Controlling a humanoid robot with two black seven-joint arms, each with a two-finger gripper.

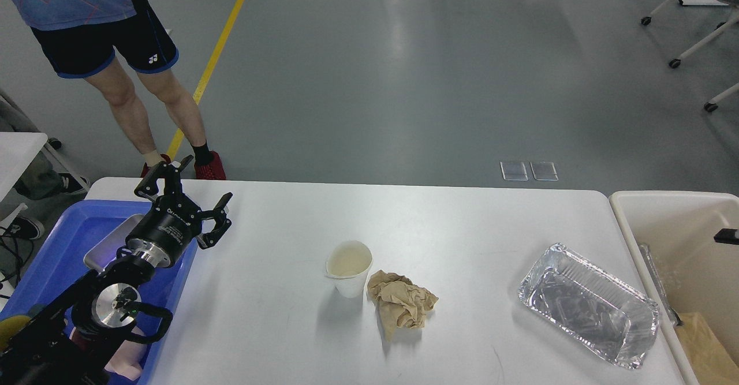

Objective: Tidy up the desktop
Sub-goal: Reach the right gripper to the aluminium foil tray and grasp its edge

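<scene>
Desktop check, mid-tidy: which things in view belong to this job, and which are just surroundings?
Part of the job:
- desktop
- white paper cup
- crumpled brown paper, touching the cup
- foil tray
- blue plastic tray
- beige bin
- left hand, open, above the blue tray

Just surroundings:
- person's legs
- yellow floor line
- wheeled furniture legs

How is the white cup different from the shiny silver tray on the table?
The white paper cup is round and stands tall, while the foil tray is rectangular, low and wide. The cup is plain matte white; the tray is shiny, crinkled silver. The cup touches a crumpled brown paper; the tray lies alone near the beige bin. Both sit open side up on the desktop.
</scene>
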